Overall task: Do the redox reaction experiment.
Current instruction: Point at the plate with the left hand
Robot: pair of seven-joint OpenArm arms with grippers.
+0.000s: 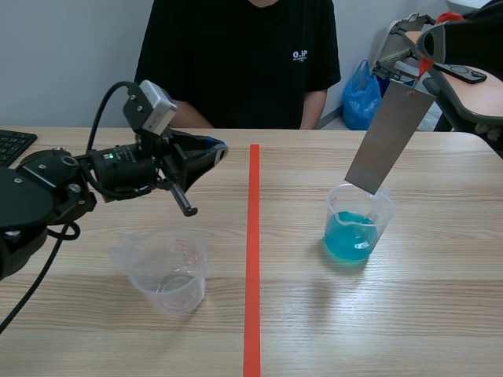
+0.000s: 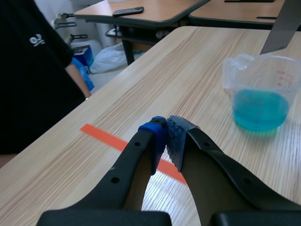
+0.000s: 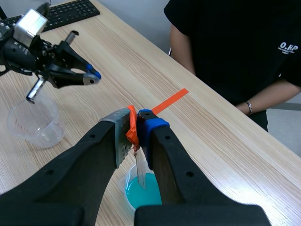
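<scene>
A clear beaker of blue liquid [image 1: 355, 228] stands right of the red line. A grey metal strip [image 1: 391, 133] slants down with its lower end just above the beaker's rim. My right gripper [image 1: 425, 64] is high at the right, shut on the strip's orange-taped top end [image 3: 132, 132]; the strip [image 3: 140, 173] hangs over the blue liquid [image 3: 143, 194]. An empty clear beaker [image 1: 167, 272] sits left of the line. Above it my left gripper [image 1: 217, 149] hovers, shut on nothing; its pads [image 2: 176, 134] meet. The blue beaker [image 2: 260, 94] lies ahead of it to the right.
A person in a black shirt [image 1: 244, 55] sits across the table, forearms at the far edge. A keyboard [image 1: 12, 145] lies at the far left. Red tape [image 1: 253, 251] divides the table. A blue bag [image 1: 360, 94] and another desk stand behind at the right.
</scene>
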